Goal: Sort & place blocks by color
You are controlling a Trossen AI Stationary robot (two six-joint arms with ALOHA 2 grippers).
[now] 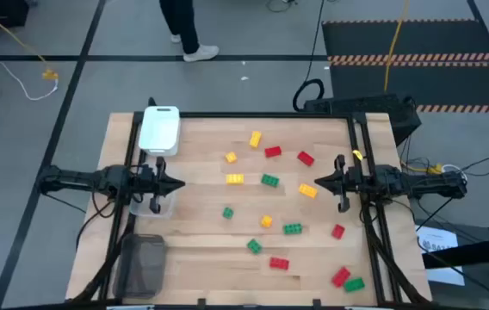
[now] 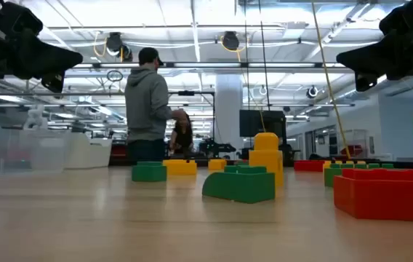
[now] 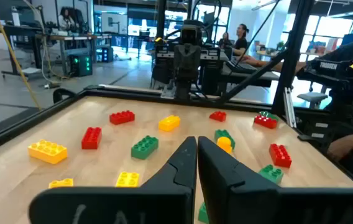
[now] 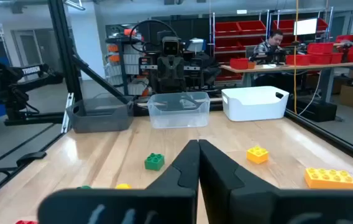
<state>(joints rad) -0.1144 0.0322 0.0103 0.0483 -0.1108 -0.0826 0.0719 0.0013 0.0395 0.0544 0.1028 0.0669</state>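
Several red, green and yellow/orange blocks lie scattered, most flat on the wooden table, among them a yellow one, a green one and a red one. My left gripper hovers at the table's left edge, shut and holding nothing, level and pointing right; its own view shows the shut fingers. My right gripper hovers at the right edge, shut and holding nothing, pointing left, its shut fingers seen in its own view.
Along the left edge stand a white tray at the far side, a clear tray under my left arm, and a dark tray at the near side. A person stands beyond the far edge.
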